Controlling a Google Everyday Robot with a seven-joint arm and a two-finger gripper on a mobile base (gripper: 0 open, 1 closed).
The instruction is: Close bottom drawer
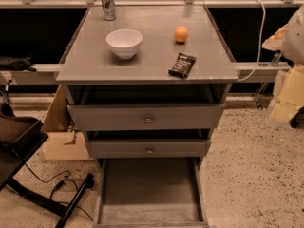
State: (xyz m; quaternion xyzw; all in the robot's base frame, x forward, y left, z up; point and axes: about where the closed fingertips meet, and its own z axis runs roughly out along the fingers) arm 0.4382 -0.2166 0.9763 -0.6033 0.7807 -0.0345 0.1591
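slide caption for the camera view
Grey cabinet with bottom drawer pulled out, empty; bowl, orange, can and bar on top; gripper at right edge.

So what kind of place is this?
Likely an office or lab corner: a grey cabinet, bottom drawer open, topped with a bowl, can and orange, on speckled floor with cables. The hand is at the right edge.

My gripper (287,103) hangs at the right, beside the drawer cabinet (152,63). Left of it, on the cabinet top, the snack bar (182,65) lies nearest, the orange (180,34) behind that, the bowl (124,42) farther left, and the can (108,3) at the back-left corner. Lower left of it, the bottom drawer (149,189) juts out before the middle drawer (118,148) and the top drawer (109,118)
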